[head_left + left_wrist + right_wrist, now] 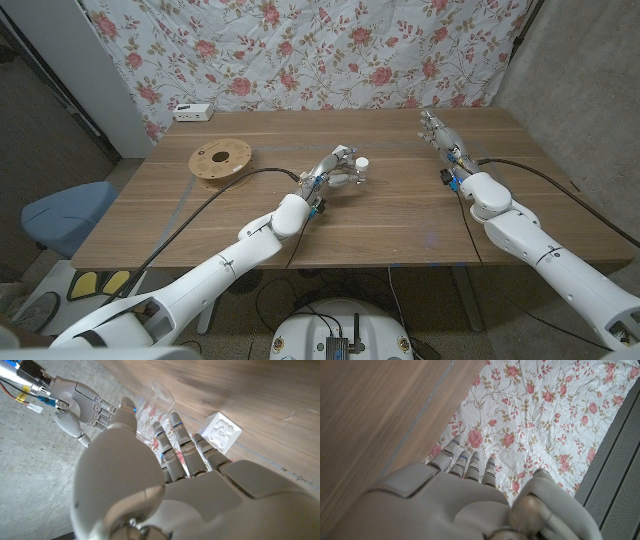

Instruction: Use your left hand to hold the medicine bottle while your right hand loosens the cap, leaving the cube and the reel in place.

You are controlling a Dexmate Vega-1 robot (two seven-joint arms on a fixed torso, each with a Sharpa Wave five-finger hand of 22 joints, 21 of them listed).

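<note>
A: Left robot hand [338,166] is out in the middle of the surface [400,215], and the medicine bottle [358,170] sits right at its fingertips, white cap showing just past them on the side toward the right arm.

B: Holding it yet?

A: Hard to call from the head view. The left wrist view helps: the bottle [156,406] is a clear one, sitting inside the curl of the fingers [181,435], with the thumb alongside it. Fingers are reaching around it, but I can't tell whether they've actually clamped.

B: And the long axis?

A: My read is it runs roughly upright, cap end pointing up. That's what matters, because the cap faces up for the robot hand that must turn it.

B: Where's that one?

A: Right robot hand [436,130] is well apart, up near the far edge by the floral cloth [330,50]. Its own wrist view shows the fingers [470,462] extended and carrying nothing.

B: So it has to travel.

A: Inward and toward the cap, I'd judge. The cube [220,431] sits just beside the left fingers, so that's the thing not to bump. The reel [220,161] is well off to the left.
</note>
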